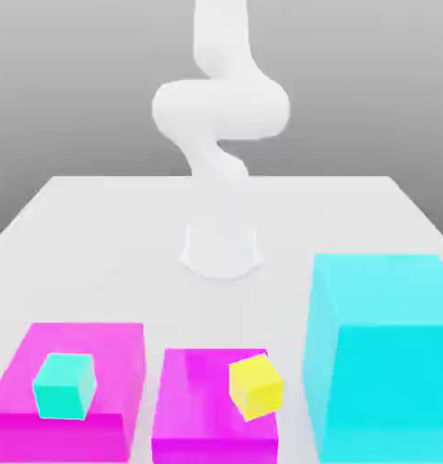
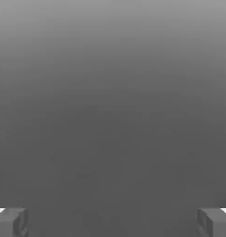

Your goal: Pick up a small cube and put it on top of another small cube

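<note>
Evidently wide open and empty at the claw (image 2: pixel 113 222); cannot place the cube to lift. Probably light, stiff, a little slippery: best pinched squarely mid-height on opposite faces, without brushing the small teal cube (image 1: pixel 64 387).

Two flat magenta blocks, the left block (image 1: pixel 111 358) and the middle block (image 1: pixel 193 390), sit side by side on a white table (image 1: pixel 98 245). A taller cyan block (image 1: pixel 388 390) stands at the exterior view's right.
</note>
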Robot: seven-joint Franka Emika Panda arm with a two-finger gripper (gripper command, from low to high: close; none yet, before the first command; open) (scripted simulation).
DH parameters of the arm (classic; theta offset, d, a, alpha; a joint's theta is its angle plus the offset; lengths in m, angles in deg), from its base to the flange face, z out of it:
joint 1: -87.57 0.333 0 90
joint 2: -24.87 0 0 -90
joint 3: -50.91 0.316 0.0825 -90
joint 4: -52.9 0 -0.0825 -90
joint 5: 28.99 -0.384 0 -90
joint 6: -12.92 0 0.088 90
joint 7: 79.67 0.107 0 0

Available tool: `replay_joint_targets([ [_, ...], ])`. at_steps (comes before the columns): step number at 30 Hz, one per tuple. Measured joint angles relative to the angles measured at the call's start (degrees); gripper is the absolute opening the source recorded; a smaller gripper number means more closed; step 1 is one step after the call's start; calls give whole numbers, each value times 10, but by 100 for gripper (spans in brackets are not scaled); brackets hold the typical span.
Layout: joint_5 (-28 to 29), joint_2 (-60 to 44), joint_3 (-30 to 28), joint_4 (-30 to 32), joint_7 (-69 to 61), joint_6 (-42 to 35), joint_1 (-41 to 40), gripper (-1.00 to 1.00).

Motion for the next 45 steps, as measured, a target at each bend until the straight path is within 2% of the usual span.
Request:
replay_joint_targets([
  [14,-74,-149,120,82,-8,46,156,0],
  [20,-85,-228,186,133,12,91,208,0],
  [24,-73,-293,232,178,45,136,232,0],
  [28,-22,-372,247,241,113,217,220,0],
  [32,47,-428,217,286,191,300,127,0],
  [34,117,-468,189,282,244,332,161,0],
  [36,181,-510,137,274,291,363,202,0],
  [38,219,-550,77,265,322,396,254,0],
  [39,229,-568,53,261,331,411,276,-100],
  [45,231,-577,41,260,333,419,288,-100],
])
